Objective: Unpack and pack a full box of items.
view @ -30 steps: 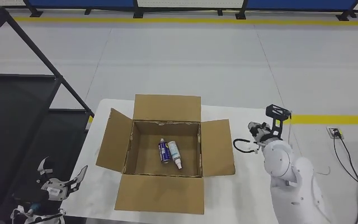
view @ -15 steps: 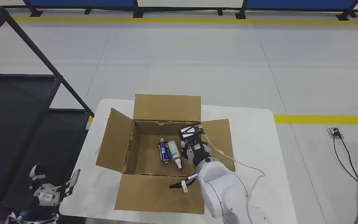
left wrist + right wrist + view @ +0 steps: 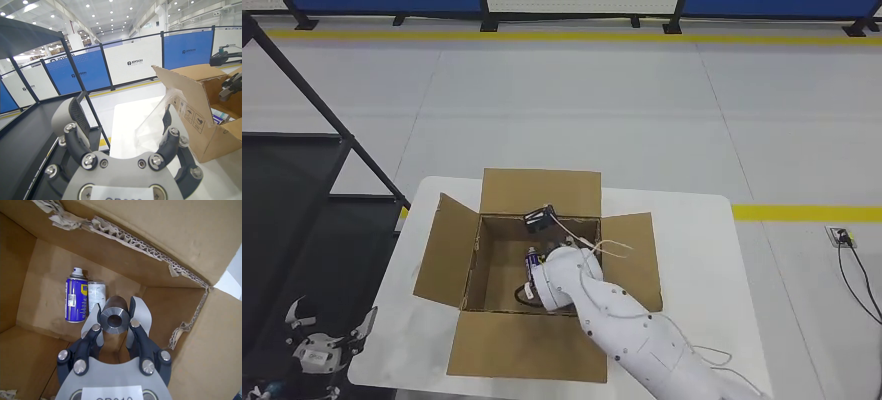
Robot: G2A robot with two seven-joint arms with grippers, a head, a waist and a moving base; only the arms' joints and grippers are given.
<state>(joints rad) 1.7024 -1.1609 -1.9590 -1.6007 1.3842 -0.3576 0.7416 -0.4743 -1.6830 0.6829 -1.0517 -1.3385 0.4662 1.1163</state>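
While the white table is carrying the open cardboard box, its four flaps splaying outward, a black rack is standing off the table's corner. Beside that rack, the left gripper is hanging with its fingers spread wide, holding nothing. The right arm is hanging over the box opening, and the right gripper is sitting inside the box, clamping a short hollow metal cylinder between its pads. On the box floor, close by that pincer, a blue spray can and a white bottle are lying side by side, touching.
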